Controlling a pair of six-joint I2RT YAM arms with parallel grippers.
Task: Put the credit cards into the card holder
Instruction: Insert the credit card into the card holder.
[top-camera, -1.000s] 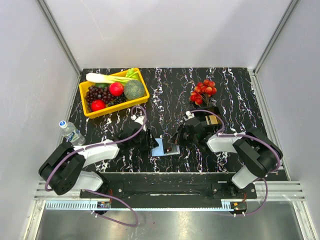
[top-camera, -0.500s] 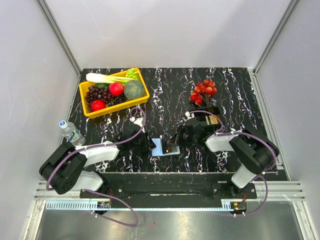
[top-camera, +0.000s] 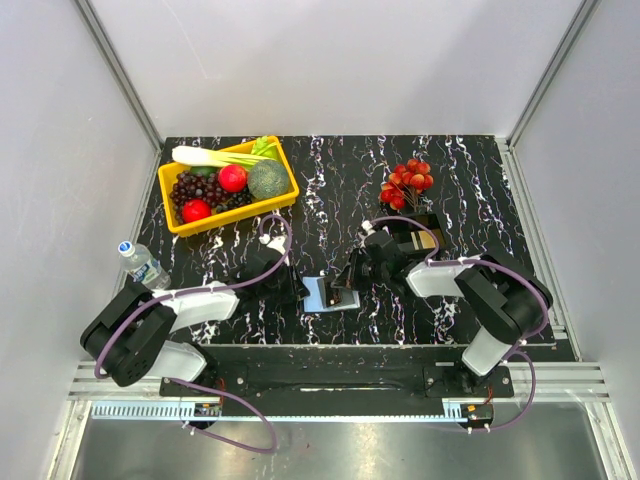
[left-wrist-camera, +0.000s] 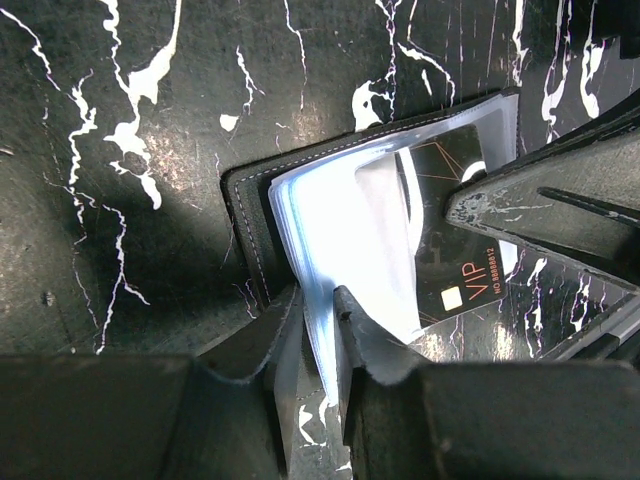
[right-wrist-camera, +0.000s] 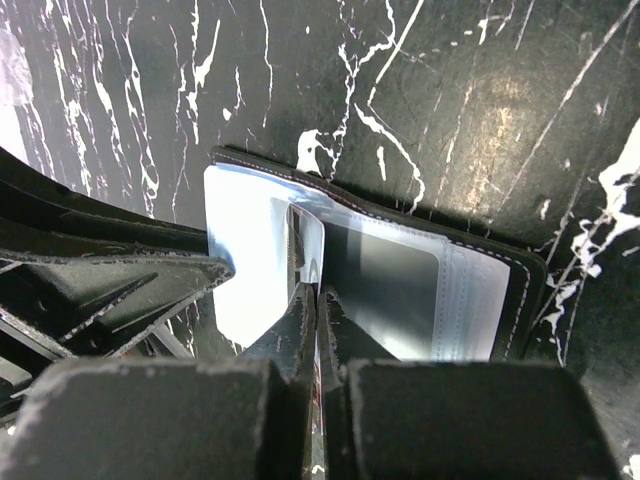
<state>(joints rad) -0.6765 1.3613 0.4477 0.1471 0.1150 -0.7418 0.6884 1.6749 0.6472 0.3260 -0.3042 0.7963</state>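
Left wrist view: the left gripper (left-wrist-camera: 312, 335) is clamped on the sleeves of the black folding card holder (left-wrist-camera: 245, 215), which lies open on the black marbled table (left-wrist-camera: 100, 250). The right gripper (right-wrist-camera: 318, 300), nearly closed, seemingly pinches a black VIP credit card (left-wrist-camera: 450, 262), half-sleeved. Insertion is under way; next, push it home.

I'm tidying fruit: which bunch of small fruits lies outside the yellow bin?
The bright red bunch on the black marbled tabletop; the dark purple bunch sits inside the yellow plastic bin.

Your right claw (right-wrist-camera: 318, 292) pinches a thin sheet (right-wrist-camera: 303, 245) that stands edge-on at its fingertips. Just beyond and to either side, the card holder (right-wrist-camera: 470, 290) lies open on the tabletop (right-wrist-camera: 450, 120), pale sleeves facing up.
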